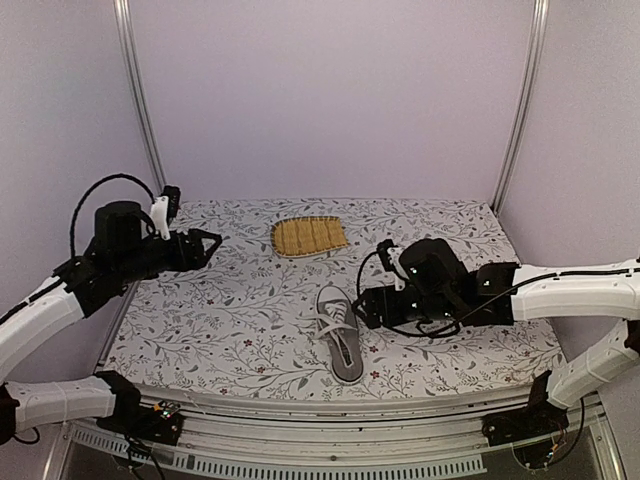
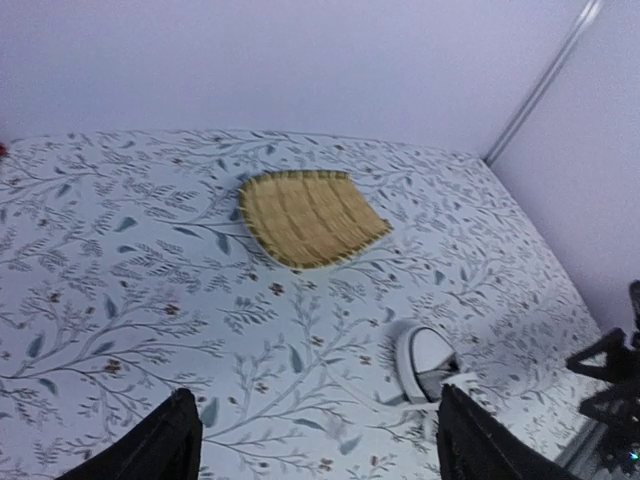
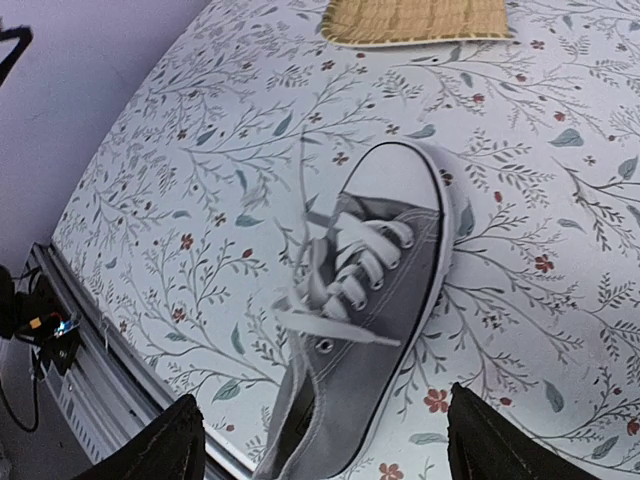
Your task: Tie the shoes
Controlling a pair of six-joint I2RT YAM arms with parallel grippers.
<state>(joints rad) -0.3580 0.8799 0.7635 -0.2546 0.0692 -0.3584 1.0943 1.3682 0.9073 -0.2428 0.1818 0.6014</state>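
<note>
The grey sneaker (image 1: 340, 338) lies on the flowered table, white toe cap toward the back wall. Its white laces (image 3: 340, 300) are loose: one end crosses the tongue and a blurred strand hangs left of the eyelets. My right gripper (image 1: 362, 306) is just right of the shoe, jaws wide apart. In the right wrist view the shoe (image 3: 385, 330) lies between and beyond the black fingers (image 3: 165, 450), which hold nothing. My left gripper (image 1: 210, 243) hovers open far to the left. In its own view the toe cap (image 2: 430, 358) and laces show beside the right finger (image 2: 480, 445).
A yellow woven mat (image 1: 310, 236) lies at the back of the table, behind the shoe, and appears as the mat (image 2: 310, 218) and the mat (image 3: 420, 18) in the wrist views. The table's front rail (image 3: 80, 340) runs close by the shoe's heel.
</note>
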